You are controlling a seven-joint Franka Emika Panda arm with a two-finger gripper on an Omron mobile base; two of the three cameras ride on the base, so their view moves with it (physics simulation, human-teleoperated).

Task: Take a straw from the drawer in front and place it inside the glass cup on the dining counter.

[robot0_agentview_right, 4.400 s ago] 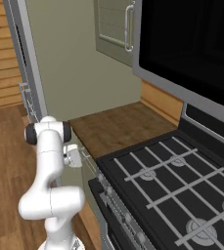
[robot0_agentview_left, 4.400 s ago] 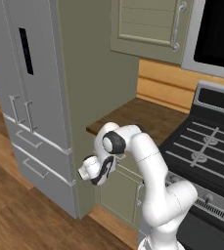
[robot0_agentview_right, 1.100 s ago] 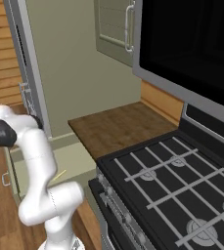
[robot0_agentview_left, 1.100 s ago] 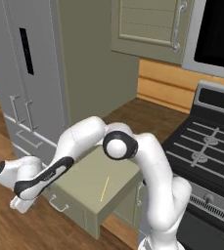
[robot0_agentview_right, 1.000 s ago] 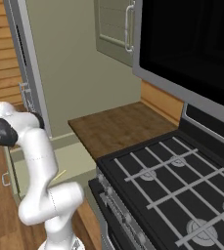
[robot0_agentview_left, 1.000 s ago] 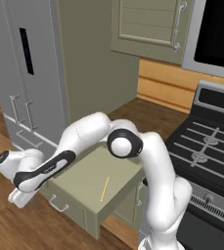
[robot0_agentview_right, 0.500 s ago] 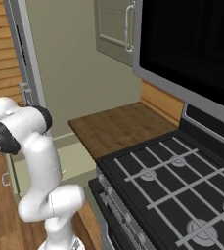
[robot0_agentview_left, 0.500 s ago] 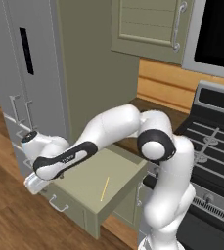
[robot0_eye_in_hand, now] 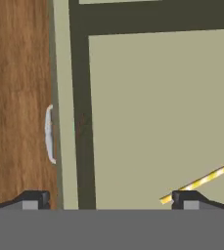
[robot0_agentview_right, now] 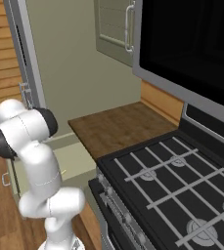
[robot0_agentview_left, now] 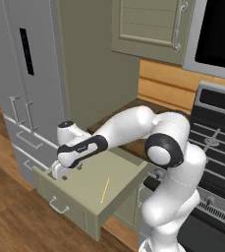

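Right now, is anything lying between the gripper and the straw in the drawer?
No. In the left base view only bare drawer floor separates the gripper from the straw.

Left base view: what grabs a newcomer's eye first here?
The white arm sweeping left over the open drawer, its end effector low near the drawer's front left corner. Next, the lone straw lying on the drawer floor, right of the end effector.
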